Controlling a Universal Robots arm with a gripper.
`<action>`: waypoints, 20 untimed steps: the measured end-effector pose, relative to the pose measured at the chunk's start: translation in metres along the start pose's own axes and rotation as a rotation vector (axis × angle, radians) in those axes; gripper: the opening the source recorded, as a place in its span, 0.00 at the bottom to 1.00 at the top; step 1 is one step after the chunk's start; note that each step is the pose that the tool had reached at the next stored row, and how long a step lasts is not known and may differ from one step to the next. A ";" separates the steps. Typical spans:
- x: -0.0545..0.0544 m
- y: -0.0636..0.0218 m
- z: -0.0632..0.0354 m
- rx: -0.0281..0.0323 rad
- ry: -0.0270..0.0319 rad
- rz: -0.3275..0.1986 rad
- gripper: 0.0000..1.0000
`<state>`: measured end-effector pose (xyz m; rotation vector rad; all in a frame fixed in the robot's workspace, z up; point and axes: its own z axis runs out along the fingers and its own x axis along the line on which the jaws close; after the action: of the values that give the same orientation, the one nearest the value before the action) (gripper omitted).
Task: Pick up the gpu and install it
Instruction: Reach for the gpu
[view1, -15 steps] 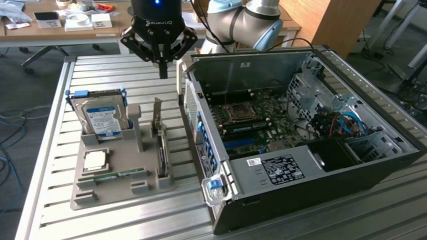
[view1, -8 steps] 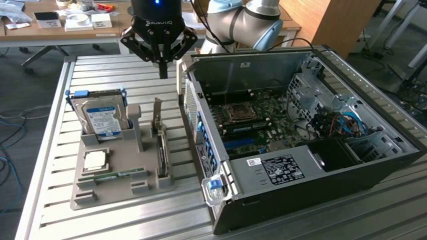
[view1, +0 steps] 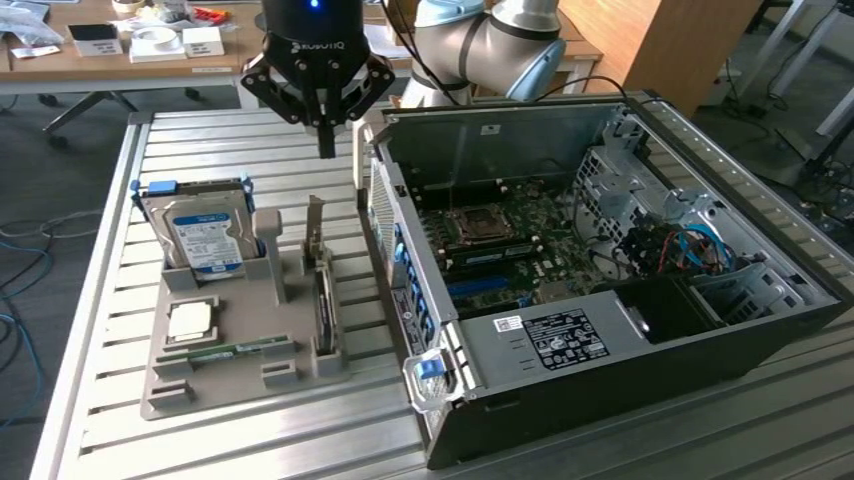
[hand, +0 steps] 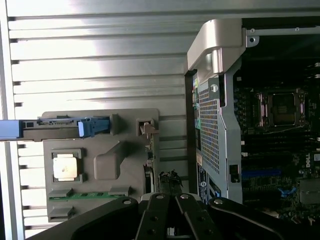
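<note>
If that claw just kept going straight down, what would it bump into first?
Likely the table's metal slats, close beside the gpu standing on edge in the grey tray. Depth is unclear, so the gripper might catch the gpu's end instead.

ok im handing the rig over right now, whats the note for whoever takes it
Gripper: holds nothing, hangs above the table near the bracket end of the gpu, not touching it.
Gpu: on edge in the grey tray, beside the open pc case.
Done: nothing yet; the gpu is not picked up.
Left: the pick-up and the install in the case.
</note>
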<state>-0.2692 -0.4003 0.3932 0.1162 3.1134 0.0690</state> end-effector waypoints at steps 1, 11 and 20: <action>0.000 -0.0012 -0.0001 0.0002 0.0001 0.000 0.11; 0.007 -0.0213 -0.0011 -0.0006 0.0000 0.000 0.11; 0.014 -0.0425 -0.0023 -0.0009 0.0000 0.000 0.11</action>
<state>-0.2864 -0.4417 0.3932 0.1162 3.1133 0.0704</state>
